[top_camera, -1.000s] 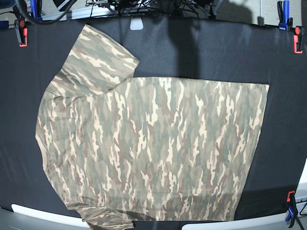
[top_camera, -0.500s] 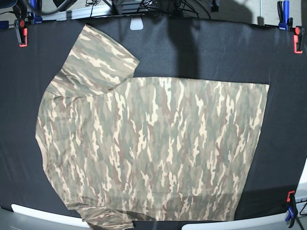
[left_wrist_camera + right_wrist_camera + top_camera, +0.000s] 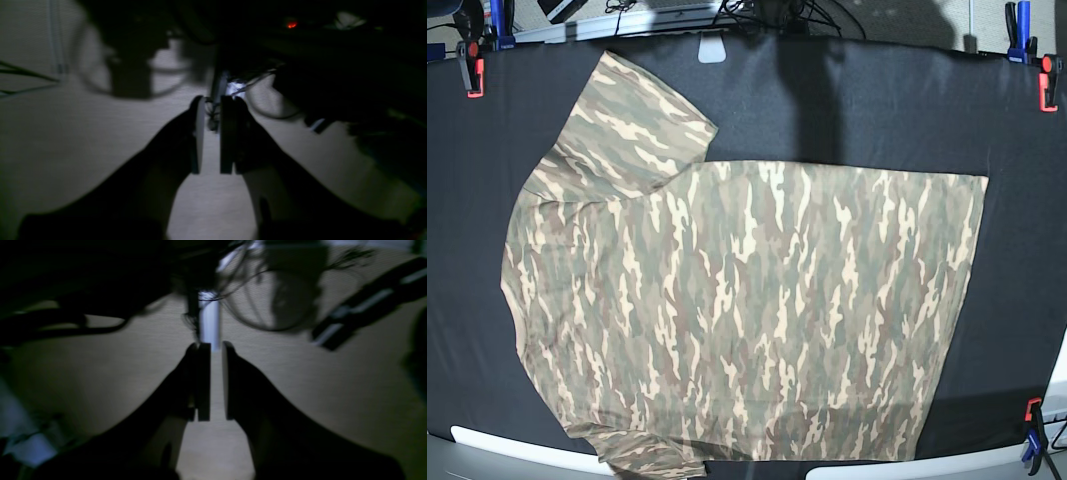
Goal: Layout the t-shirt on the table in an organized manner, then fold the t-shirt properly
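The camouflage t-shirt point(image 3: 747, 310) lies spread flat on the black table point(image 3: 877, 110), collar side to the left and hem to the right. One sleeve point(image 3: 632, 125) points to the upper left; the other runs off the bottom edge. Neither arm shows in the base view. The left wrist view shows my left gripper point(image 3: 210, 133) with its jaws almost together, a narrow slit between them and nothing held, over a pale surface. My right gripper point(image 3: 216, 380) looks the same in the right wrist view. The shirt appears in neither wrist view.
Red-and-black clamps sit at the table's corners point(image 3: 472, 65) point(image 3: 1047, 80) point(image 3: 1032, 430). A small white piece point(image 3: 711, 48) lies at the far edge. Cables and dark gear hang behind the table point(image 3: 767, 12) and show blurred in both wrist views.
The dark arm parts and cables at the top edge of the base view have pulled back out of sight. The shirt has not moved.
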